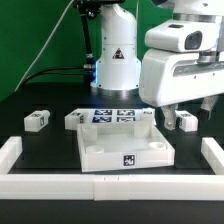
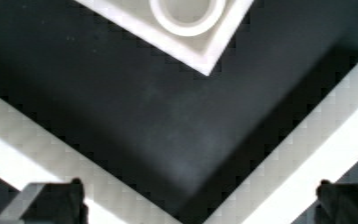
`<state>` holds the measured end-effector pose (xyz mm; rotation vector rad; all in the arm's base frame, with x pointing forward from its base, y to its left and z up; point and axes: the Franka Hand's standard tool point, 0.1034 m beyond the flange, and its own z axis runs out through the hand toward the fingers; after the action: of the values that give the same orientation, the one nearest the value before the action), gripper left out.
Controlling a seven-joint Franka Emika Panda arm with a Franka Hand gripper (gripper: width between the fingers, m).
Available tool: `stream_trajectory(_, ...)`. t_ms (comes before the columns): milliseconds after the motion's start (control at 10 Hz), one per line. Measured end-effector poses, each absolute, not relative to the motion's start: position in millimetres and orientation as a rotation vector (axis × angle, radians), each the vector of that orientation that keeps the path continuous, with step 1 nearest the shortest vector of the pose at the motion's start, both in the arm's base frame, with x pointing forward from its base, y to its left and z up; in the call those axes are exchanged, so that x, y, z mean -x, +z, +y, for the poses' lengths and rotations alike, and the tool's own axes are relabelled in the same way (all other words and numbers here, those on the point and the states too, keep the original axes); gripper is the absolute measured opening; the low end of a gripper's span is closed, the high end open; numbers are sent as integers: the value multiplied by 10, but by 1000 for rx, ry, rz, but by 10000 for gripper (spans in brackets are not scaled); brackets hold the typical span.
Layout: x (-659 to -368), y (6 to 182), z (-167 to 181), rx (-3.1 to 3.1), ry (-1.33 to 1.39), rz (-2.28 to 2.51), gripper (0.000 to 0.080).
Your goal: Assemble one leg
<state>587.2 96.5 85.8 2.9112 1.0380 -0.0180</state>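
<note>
The legs are small chunky white blocks with tags. In the exterior view, one leg (image 1: 37, 120) lies at the left, one (image 1: 75, 120) by the tray's far left corner, and one (image 1: 185, 122) at the right. My gripper (image 1: 190, 108) hangs above the table at the right, near that right leg, open and empty. In the wrist view my gripper (image 2: 202, 206) shows two dark fingertips (image 2: 51, 204) wide apart over the white border. No leg shows there. The large white tray-shaped piece (image 1: 90, 150) lies in the middle; one corner with a round hole (image 2: 185, 30) shows in the wrist view.
The marker board (image 1: 112, 114) lies behind the tray. A low white border (image 1: 110, 186) runs along the front and both sides of the work area; wide white bands (image 2: 309, 120) form a V in the wrist view. The robot base (image 1: 115, 60) stands at the back.
</note>
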Motion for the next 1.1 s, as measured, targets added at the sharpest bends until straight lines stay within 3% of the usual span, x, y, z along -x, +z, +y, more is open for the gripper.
stream_trajectory(1100,-5783,825,915,-2863,-12,1173,649)
